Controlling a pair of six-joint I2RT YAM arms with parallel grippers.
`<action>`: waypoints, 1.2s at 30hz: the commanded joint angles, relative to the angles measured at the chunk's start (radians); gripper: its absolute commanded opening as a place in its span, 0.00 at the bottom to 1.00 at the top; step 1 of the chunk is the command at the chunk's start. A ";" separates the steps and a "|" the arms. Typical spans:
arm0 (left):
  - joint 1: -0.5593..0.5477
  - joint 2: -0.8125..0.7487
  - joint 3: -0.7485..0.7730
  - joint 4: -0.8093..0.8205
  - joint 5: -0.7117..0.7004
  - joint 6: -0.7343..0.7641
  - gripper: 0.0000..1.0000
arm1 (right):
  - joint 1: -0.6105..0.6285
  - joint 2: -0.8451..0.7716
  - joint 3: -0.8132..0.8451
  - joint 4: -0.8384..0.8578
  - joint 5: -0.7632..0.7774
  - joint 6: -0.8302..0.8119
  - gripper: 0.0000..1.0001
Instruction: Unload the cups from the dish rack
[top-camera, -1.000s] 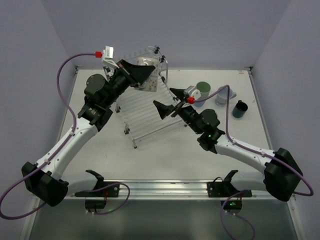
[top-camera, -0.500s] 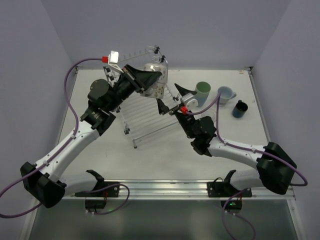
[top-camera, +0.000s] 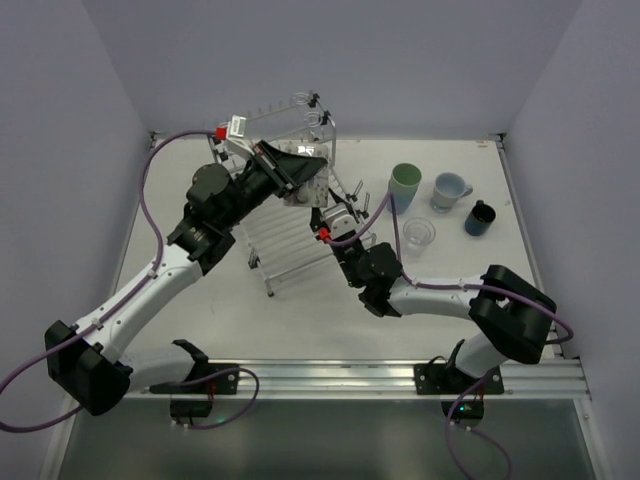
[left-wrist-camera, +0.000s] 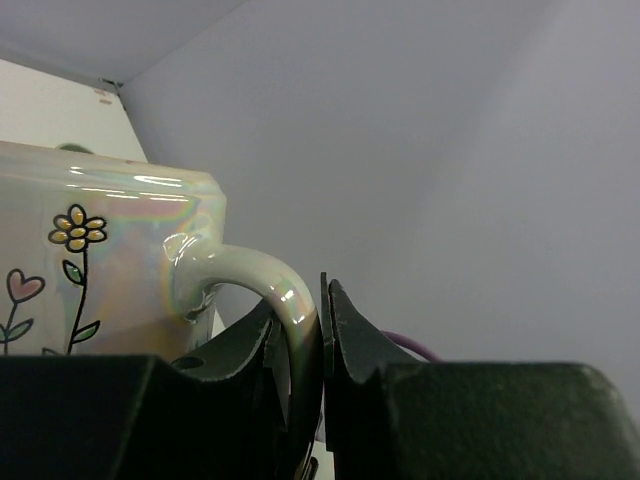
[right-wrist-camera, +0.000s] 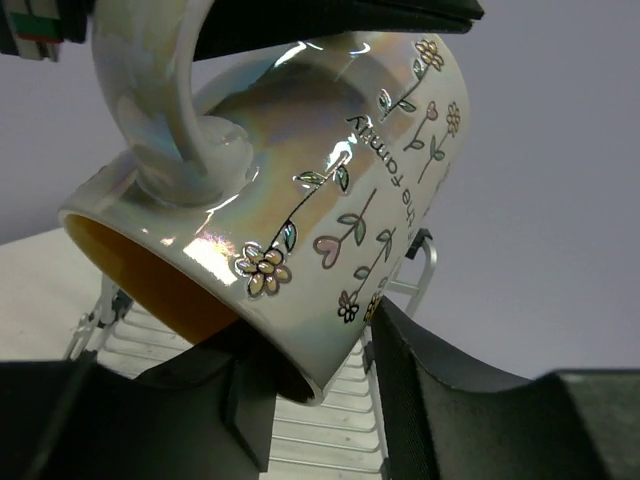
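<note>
A white cup (top-camera: 306, 186) with drawn flowers and an orange inside hangs tilted above the dish rack (top-camera: 285, 245). My left gripper (top-camera: 298, 165) is shut on its handle (left-wrist-camera: 262, 280), and the left wrist view shows the handle pinched between the black fingers (left-wrist-camera: 345, 330). My right gripper (right-wrist-camera: 310, 330) straddles the cup's (right-wrist-camera: 330, 150) rim from below. One finger sits inside the mouth and the other is closing on the outer wall. In the top view the right gripper (top-camera: 320, 203) is just under the cup. The rack's (right-wrist-camera: 330, 435) rods show beneath.
On the table right of the rack stand a pale green tumbler (top-camera: 404, 183), a pale mug (top-camera: 449, 190), a dark blue mug (top-camera: 480, 217) and a clear glass (top-camera: 418, 234). The rack's raised back rail with wire loops (top-camera: 310, 108) is right behind the cup.
The right gripper turned almost in place by the rack, and its jaws narrowed around the cup's rim. The left arm carried the cup slightly right and down.
</note>
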 joint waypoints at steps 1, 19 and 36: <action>-0.014 -0.048 0.021 0.154 0.021 -0.049 0.00 | 0.005 -0.013 0.047 0.374 0.078 -0.041 0.39; -0.006 -0.063 0.074 0.029 -0.016 0.116 0.34 | 0.071 -0.434 -0.045 -0.165 0.014 0.142 0.00; 0.028 -0.127 0.108 -0.059 -0.103 0.342 0.72 | 0.067 -0.700 0.218 -1.259 -0.141 0.581 0.00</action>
